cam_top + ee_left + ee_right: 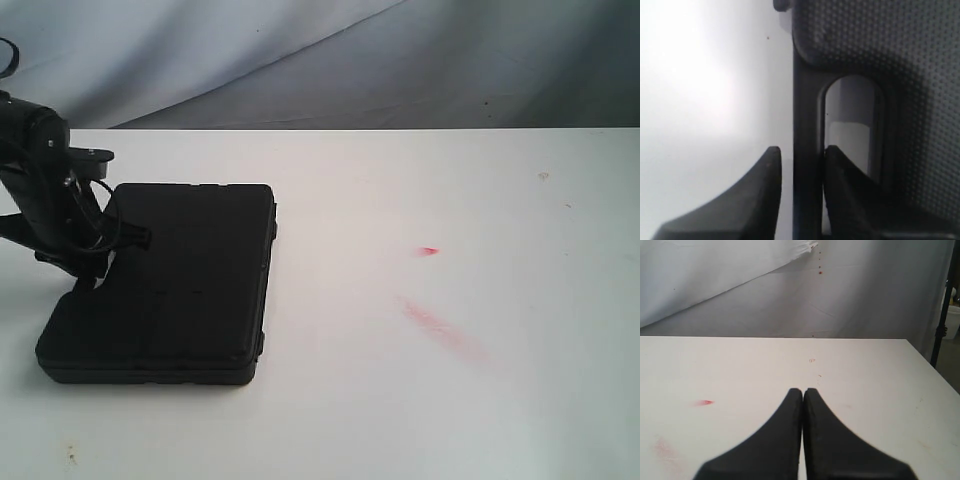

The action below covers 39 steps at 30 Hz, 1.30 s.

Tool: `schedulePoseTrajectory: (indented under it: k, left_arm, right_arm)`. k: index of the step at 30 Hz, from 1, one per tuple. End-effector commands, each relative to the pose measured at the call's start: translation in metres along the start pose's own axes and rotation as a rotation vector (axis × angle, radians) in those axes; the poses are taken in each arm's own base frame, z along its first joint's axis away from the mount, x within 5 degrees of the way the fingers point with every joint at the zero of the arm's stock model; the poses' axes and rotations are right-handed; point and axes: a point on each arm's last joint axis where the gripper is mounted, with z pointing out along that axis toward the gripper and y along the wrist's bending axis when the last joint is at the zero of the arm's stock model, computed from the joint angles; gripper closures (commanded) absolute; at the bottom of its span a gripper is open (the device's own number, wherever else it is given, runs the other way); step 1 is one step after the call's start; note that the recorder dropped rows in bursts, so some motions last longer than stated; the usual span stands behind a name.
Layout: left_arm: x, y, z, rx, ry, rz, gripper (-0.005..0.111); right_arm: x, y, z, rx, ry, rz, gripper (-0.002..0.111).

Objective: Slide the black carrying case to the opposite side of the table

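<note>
A: Black carrying case [170, 290] where? Grip state?
B: Flat near table [450, 400] left edge. Left gripper [802, 155] spread astride handle [807, 100], unclamped; right gripper [803, 392] pressed together. Probably rigid, hefty, smooth-sliding; grab handle.

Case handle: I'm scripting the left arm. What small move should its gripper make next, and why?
Probably lift the left gripper straight off the handle: its fingers straddle it with a gap showing, and the case lies flat at the table's left side.
</note>
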Motion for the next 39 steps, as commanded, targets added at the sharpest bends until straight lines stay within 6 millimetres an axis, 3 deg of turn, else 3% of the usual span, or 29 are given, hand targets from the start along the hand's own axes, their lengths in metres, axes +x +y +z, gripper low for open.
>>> schedulePoseTrajectory:
  k: [1,7,12,14,17,20,23,26,30,39]
  left_arm:
    - [-0.005,0.007,-0.036,-0.001,-0.093,-0.001,0.078]
    - [-0.003,0.015,-0.100,0.018,-0.259,-0.012,0.078]
    - [0.016,0.024,-0.152,0.032,-0.379,-0.008,0.078]
    - [0.034,0.029,-0.177,0.039,-0.463,0.005,0.083]
    - [0.076,0.039,-0.217,0.064,-0.644,-0.006,0.105]
    - [0.113,0.045,-0.242,0.086,-0.801,-0.014,0.107]
    - [0.163,0.055,-0.272,0.103,-0.988,-0.030,0.107]
    - [0.207,0.062,-0.283,0.112,-1.099,-0.044,0.107]
    - [0.257,0.067,-0.268,0.106,-1.189,-0.049,0.107]
    - [0.308,0.073,-0.240,0.055,-1.267,-0.051,0.107]
  right_arm:
    - [0.001,0.000,0.000,0.005,0.000,0.002,0.108]
    - [0.001,0.000,0.000,0.005,0.000,0.002,0.108]
    - [0.001,0.000,0.000,0.005,0.000,0.002,0.108]
    - [0.001,0.000,0.000,0.005,0.000,0.002,0.108]
    - [0.001,0.000,0.000,0.005,0.000,0.002,0.108]
    - [0.001,0.000,0.000,0.005,0.000,0.002,0.108]
    - [0.001,0.000,0.000,0.005,0.000,0.002,0.108]
    - [0.001,0.000,0.000,0.005,0.000,0.002,0.108]
    - [0.001,0.000,0.000,0.005,0.000,0.002,0.108]
    - [0.001,0.000,0.000,0.005,0.000,0.002,0.108]
